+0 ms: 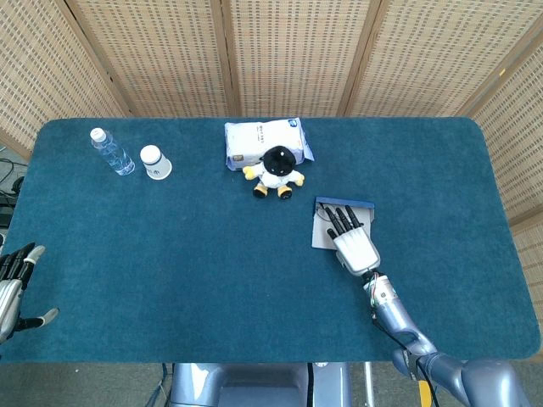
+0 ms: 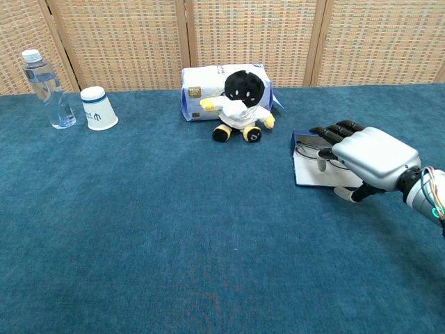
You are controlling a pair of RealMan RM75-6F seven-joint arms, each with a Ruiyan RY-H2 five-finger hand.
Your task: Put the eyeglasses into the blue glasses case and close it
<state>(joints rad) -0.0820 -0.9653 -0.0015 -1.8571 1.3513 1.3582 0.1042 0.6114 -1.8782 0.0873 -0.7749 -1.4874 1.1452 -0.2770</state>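
The blue glasses case (image 1: 321, 236) lies open right of the table's middle, its pale inside (image 2: 313, 175) facing up. The thin-rimmed eyeglasses (image 2: 304, 148) lie inside it by the blue back edge, mostly hidden under my fingers. My right hand (image 1: 355, 248) is stretched flat over the case with its dark fingers (image 2: 337, 129) reaching the back edge and its thumb down beside the case; it holds nothing. My left hand (image 1: 13, 284) hangs off the table's near left edge with its fingers spread, far from the case.
A black and white plush toy (image 1: 277, 172) sits in front of a white tissue pack (image 1: 265, 140) at the back middle. A water bottle (image 1: 110, 151) and an upturned paper cup (image 1: 155, 161) stand at the back left. Woven screens close off the far side.
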